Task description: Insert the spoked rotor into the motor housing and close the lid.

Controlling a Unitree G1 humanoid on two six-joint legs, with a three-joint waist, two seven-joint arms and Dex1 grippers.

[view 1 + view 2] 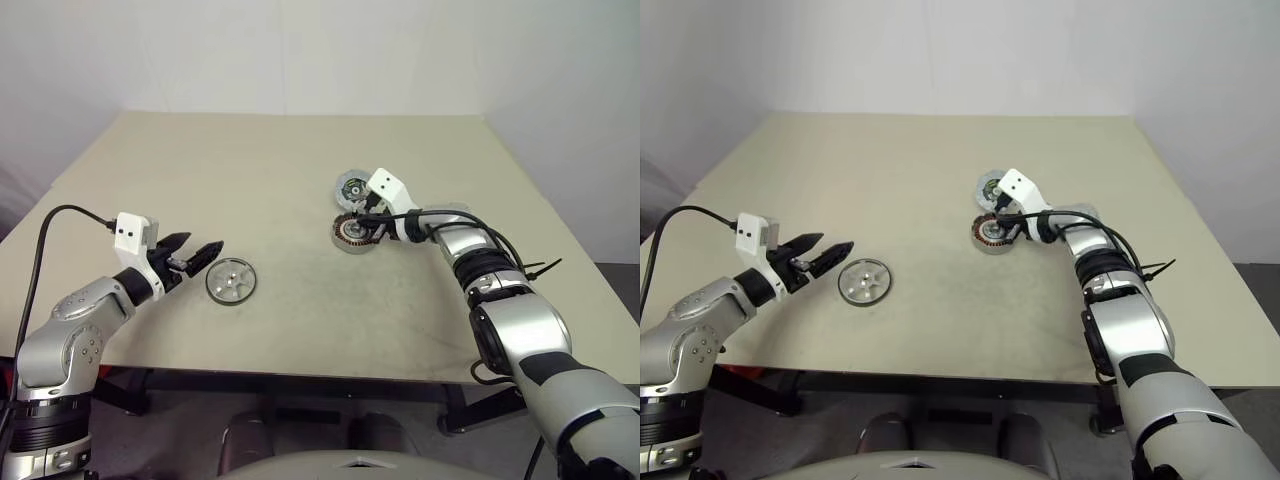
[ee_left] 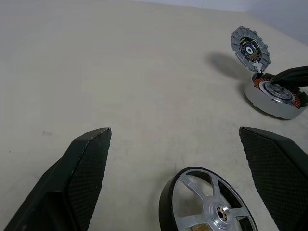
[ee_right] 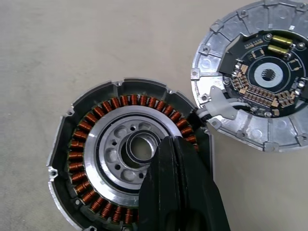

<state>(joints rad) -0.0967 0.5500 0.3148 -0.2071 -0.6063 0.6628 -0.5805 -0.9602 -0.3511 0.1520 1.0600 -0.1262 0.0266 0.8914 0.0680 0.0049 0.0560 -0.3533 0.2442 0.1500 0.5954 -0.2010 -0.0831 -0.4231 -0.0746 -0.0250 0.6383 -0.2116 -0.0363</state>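
The spoked rotor (image 1: 231, 281) stands tilted on the table near its front left; its bright spokes and hub show in the left wrist view (image 2: 207, 204). My left gripper (image 1: 200, 250) hovers just left of the spoked rotor, open, its fingers (image 2: 84, 163) spread wide with nothing between them. The motor housing (image 3: 96, 159), with copper windings around its inside, sits right of the table's centre (image 1: 350, 235). My right gripper (image 3: 171, 142) is shut, empty, with its tips over the housing's inner ring. The lid (image 3: 255, 77) stands tilted just behind the housing, circuit face showing, joined to it by a short wire.
The beige table (image 1: 280, 180) carries just these parts. Its front edge runs close below the rotor. A black cable (image 1: 60, 215) loops from my left wrist off the table's left side.
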